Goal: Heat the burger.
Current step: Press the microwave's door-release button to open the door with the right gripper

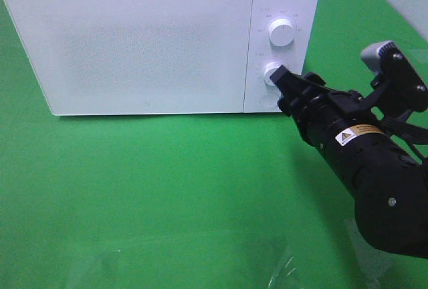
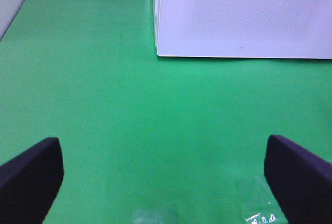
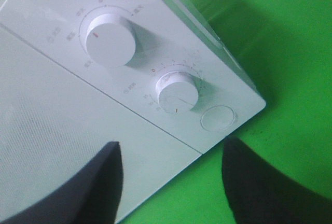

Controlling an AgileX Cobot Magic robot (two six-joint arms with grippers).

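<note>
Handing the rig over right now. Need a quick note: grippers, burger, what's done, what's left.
Left gripper: open, empty, over the green cloth in front of the microwave.
Right gripper: jaws apart, empty, lined up on the lower dial, not closed on it.
Burger: not in view. The door is shut and opaque, so I cannot confirm it is inside.
Done: door shut.
Left: grip and turn the lower dial, probably the timer.

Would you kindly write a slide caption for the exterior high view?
The right gripper by the lower dial of a closed white microwave on green cloth.
</note>
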